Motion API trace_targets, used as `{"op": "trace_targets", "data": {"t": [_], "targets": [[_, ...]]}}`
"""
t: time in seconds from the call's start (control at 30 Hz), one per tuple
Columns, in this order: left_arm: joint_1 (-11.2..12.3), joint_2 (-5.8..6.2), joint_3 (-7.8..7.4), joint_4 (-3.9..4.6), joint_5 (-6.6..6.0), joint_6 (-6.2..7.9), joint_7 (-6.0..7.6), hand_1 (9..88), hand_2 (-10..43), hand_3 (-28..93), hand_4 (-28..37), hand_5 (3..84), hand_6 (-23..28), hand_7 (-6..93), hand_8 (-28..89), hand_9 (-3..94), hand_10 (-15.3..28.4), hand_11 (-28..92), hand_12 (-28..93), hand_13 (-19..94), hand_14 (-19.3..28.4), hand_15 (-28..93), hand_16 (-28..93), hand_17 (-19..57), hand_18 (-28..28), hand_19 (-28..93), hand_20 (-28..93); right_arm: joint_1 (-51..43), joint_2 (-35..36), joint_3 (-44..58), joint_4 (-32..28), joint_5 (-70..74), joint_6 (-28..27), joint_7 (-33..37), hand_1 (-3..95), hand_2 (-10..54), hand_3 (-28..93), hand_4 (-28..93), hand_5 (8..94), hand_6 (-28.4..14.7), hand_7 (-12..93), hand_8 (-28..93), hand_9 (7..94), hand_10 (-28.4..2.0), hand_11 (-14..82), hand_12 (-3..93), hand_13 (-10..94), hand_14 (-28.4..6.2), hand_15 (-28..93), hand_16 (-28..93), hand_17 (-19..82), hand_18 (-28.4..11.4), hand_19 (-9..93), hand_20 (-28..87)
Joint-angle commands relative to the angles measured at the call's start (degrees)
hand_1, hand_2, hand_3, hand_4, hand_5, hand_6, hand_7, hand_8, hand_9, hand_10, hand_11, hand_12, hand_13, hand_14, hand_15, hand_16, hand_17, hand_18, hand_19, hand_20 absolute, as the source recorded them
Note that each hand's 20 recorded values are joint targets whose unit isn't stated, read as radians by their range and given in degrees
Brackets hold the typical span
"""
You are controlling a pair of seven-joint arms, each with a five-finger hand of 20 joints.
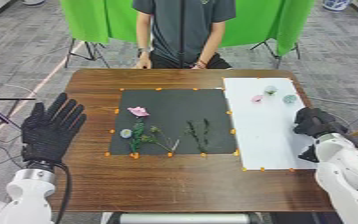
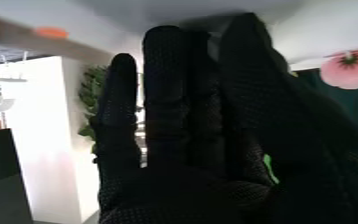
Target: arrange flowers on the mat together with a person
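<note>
My left hand (image 1: 51, 131) is open beside the dark mat (image 1: 167, 97), fingers spread. At the right edge of the white mat (image 1: 269, 132) is my right hand (image 1: 313, 121); in the right wrist view the same hand (image 2: 189, 110) has straight fingers. A pink flower (image 1: 138, 111), a pale flower (image 1: 126, 133), a leafy green stem (image 1: 138, 136), a branching sprig (image 1: 161, 142) and dark thin sprigs (image 1: 204, 135) lie on the dark mat. A small pink bloom (image 1: 256, 99) and two pale green ones (image 1: 270, 90) (image 1: 289, 99) sit on the white mat. A pink flower (image 2: 351, 69) shows in the right wrist view.
Orange tabs (image 1: 232, 131) line the edges of both mats. Brown wooden table (image 1: 184, 182) surrounds the mats, with a wide strip in front of them. A green cloth (image 1: 278, 22) hangs beyond the far edge.
</note>
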State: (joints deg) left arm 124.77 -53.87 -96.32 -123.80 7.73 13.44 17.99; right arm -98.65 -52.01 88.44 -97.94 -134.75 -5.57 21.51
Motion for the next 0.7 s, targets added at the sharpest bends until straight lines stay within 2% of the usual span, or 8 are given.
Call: {"op": "trace_targets", "data": {"t": [0.03, 0.3, 0.37, 0.47, 0.63, 0.7], "targets": [[0.51, -0.78, -0.38, -0.02, -0.27, 0.43, -0.20, 24.4, 14.7, 71, -28.3, 44.1, 6.2, 8.0, -9, 36.9, 13.0, 15, 4, 26, 12.4, 19, -6, -2.4, 10.7, 22, 10, -3.97, -1.30, -3.06, -1.32, 0.69, 2.99, -0.39, 55.6, -9.5, 68, -28, 57.7, 2.7, 55, -5, 68.3, -7.0, 25.5, 46.2, 60, -3.2, 46, 40, 27, -16.9, 70, 34], [1.32, -0.99, -1.11, -0.25, -0.27, 0.82, 0.02, 24.7, 14.5, 71, -28.3, 44.1, 6.2, 8.0, -9, 37.1, 13.0, 15, 4, 26, 12.4, 19, -6, -2.4, 10.8, 23, 10, -4.44, -0.43, -4.26, -11.92, -3.84, 4.12, -4.86, 56.7, -9.5, 70, -28, 57.9, 2.5, 55, -5, 68.3, -6.9, 25.6, 47.0, 61, -2.7, 45, 43, 28, -17.2, 70, 33], [2.60, -1.23, -1.54, -0.82, -0.29, 1.37, 0.33, 24.7, 14.5, 71, -28.3, 44.2, 6.2, 8.1, -9, 37.1, 13.0, 15, 4, 26, 12.5, 19, -6, -2.4, 10.8, 23, 10, -2.69, -0.86, -5.79, -13.85, -3.90, 3.35, -7.02, 56.8, -9.5, 70, -28, 57.9, 2.3, 54, -4, 68.2, -6.9, 25.4, 47.0, 60, -2.7, 44, 43, 28, -17.1, 70, 33], [3.16, -1.20, -1.86, -1.01, -0.29, 1.74, 0.12, 24.7, 14.4, 71, -28.3, 44.2, 6.2, 8.1, -10, 37.0, 13.0, 15, 4, 26, 12.4, 19, -6, -2.4, 10.8, 23, 10, 0.35, -1.38, -9.04, -16.41, -4.52, 1.94, -10.31, 56.9, -9.5, 70, -28, 57.6, 2.2, 54, -4, 68.0, -7.0, 25.2, 47.1, 60, -2.6, 44, 43, 27, -17.0, 70, 33], [2.98, -0.87, -1.98, -1.02, -0.17, 1.87, 0.42, 24.9, 14.5, 71, -28.3, 44.1, 6.3, 8.1, -9, 37.0, 13.0, 15, 4, 26, 12.4, 19, -6, -2.4, 10.8, 23, 10, 7.14, -3.38, -17.19, -16.99, -4.42, 2.23, -14.15, 56.8, -9.5, 70, -28, 57.1, 2.4, 54, -4, 67.8, -6.8, 24.7, 46.8, 60, -2.7, 44, 43, 27, -17.0, 70, 33], [2.71, -0.88, -1.63, -1.19, -0.79, 2.59, 0.48, 24.9, 14.5, 71, -28.3, 44.1, 6.3, 8.0, -9, 37.0, 13.0, 15, 4, 26, 12.4, 19, -6, -2.4, 10.8, 23, 10, 10.15, -4.44, -20.70, -15.76, -4.48, 2.41, -15.63, 56.8, -9.5, 70, -28, 56.9, 2.5, 54, -4, 67.6, -6.8, 24.6, 46.8, 60, -2.7, 44, 43, 27, -16.9, 70, 33]]}}
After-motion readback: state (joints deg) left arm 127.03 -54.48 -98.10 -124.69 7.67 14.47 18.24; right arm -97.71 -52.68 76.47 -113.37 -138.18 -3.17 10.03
